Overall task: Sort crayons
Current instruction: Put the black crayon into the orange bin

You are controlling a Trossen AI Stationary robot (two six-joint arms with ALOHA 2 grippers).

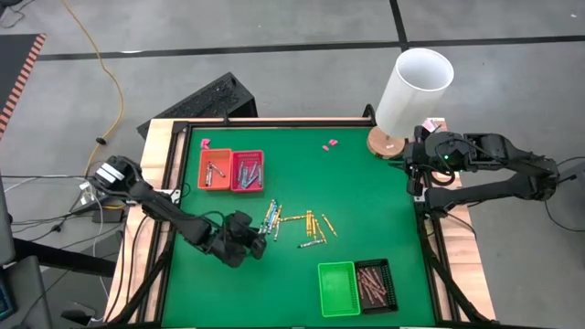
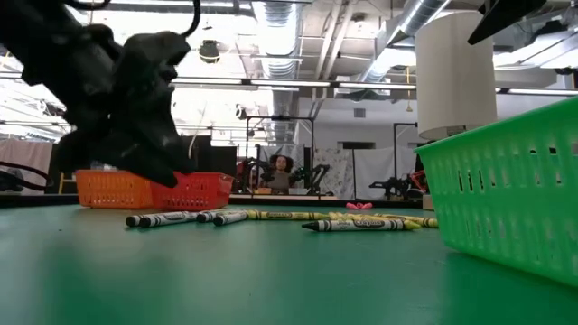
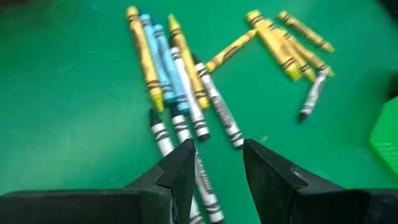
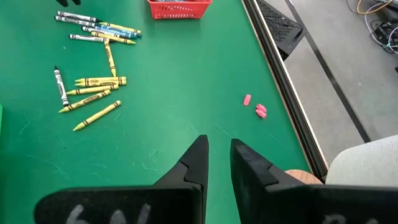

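Left gripper (image 3: pixel 214 177) sat low over the green felt-like mat (image 1: pixel 356 192), dark angular fingers (image 3: pixel 180 171) parted by a narrow gap, nothing between them; tips just above the near end of a grey paper-wrapped crayon (image 3: pixel 199 180). Beyond the fingertips, loose crayons (image 3: pixel 180 74) fanned out flat: yellow, light blue and grey sticks side by side and touching, then a second yellow cluster (image 3: pixel 286 43) farther off with one grey stick beside it. From above, same scatter (image 1: pixel 297 224) spread mid-table, right of the left gripper (image 1: pixel 245 239).

Near front edge: green lattice plastic basket (image 1: pixel 336 288), touching a black one (image 1: pixel 375 283) filled with brown-red crayons. Toward the back left: orange basket (image 1: pixel 215 170) and red basket (image 1: pixel 247 171) side by side, each holding a few sticks.

Right gripper (image 4: pixel 217 155) parked at the far right table rim, fingers slightly apart, holding nothing. Small pink scraps (image 4: pixel 256 107) on the mat ahead of it. Behind it, tall smooth white cylinder (image 1: pixel 416 87) on a round wooden base (image 1: pixel 384 143)
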